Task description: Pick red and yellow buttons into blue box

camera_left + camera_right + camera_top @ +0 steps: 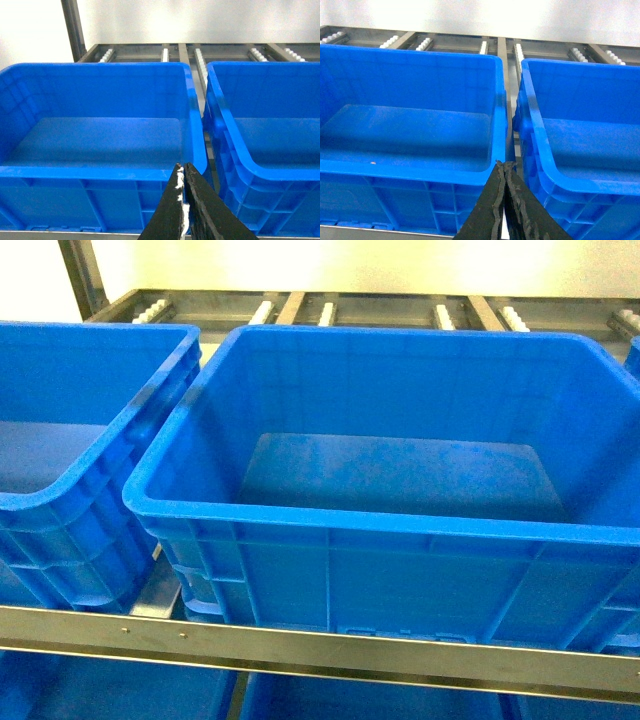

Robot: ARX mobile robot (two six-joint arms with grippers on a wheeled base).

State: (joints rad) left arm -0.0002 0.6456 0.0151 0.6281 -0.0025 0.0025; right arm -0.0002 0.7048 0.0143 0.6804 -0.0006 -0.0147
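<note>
Roller shelving point(330, 310) carries deep, ribbed, thick-rimmed blue box point(400, 525).

A bright white wall point(400, 265) stood behind a gray metal rack point(300, 640). White rollers point(262, 312) ran along the rack's back part.

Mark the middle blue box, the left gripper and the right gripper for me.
blue box point(330, 522): head view, near rim.
left gripper point(183, 172): left wrist view, tips of shut fingers.
right gripper point(503, 167): right wrist view, tips of shut fingers.
</note>
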